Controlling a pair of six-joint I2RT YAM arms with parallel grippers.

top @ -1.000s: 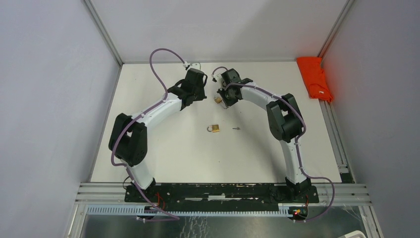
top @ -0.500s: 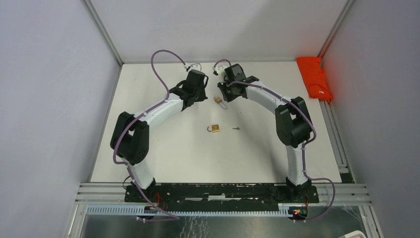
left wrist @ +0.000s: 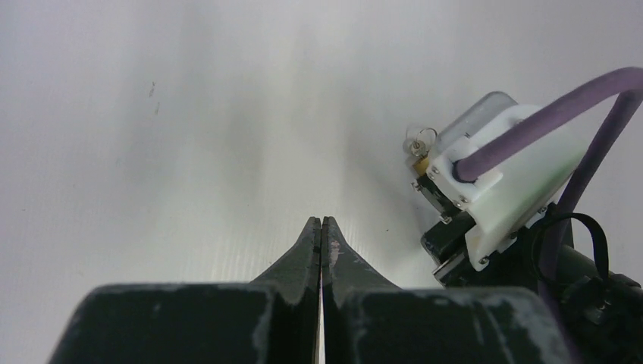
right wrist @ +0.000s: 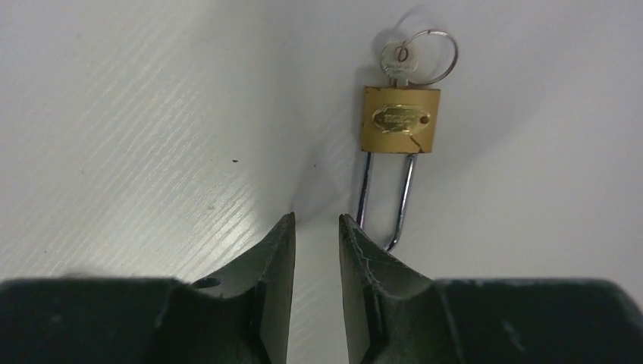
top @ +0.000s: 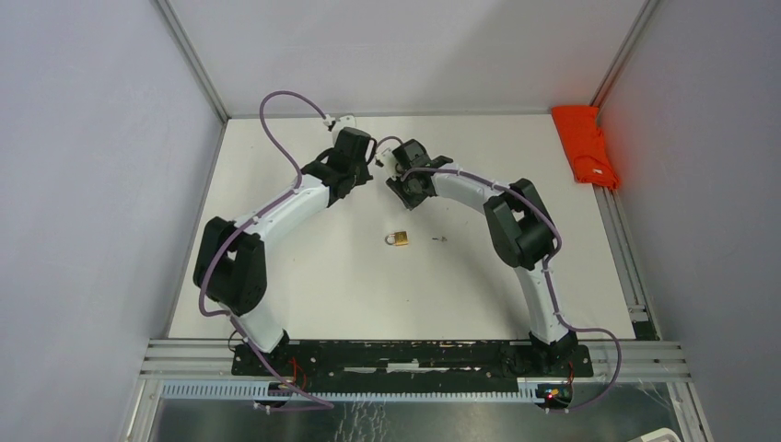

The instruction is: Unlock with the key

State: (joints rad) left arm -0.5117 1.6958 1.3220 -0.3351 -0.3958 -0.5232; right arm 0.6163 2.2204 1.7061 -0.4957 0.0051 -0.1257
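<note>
Right claw (right wrist: 315, 226) stands spread with nothing between its fingers, hanging just beside the bend of the shackle (right wrist: 409, 189) of a brass padlock (right wrist: 400, 120). That padlock lies flat on the white tabletop (right wrist: 152, 114) with a key (right wrist: 398, 57) seated in its far end, ring attached. Both legs of the shackle run into the body, and I cannot tell whether it is released. I judge the step in hand to be turning the key. That calls for 1 claw to pin the body or shackle while the other pinches the key head and twists.

From the left wrist, the left claw (left wrist: 321, 231) is pressed together and empty above bare tabletop. It must open before it can help. The key ring peeks out beside the right arm's white camera housing (left wrist: 500, 174), which crowds the approach along with the purple cable (left wrist: 546, 114).

From above, both wrists sit close together at the far middle, hiding the keyed padlock. A second padlock (top: 398, 239) and a small loose key (top: 440, 239) lie nearer, apart from both claws. An orange cloth (top: 584, 147) rests at the far right edge, well clear.
</note>
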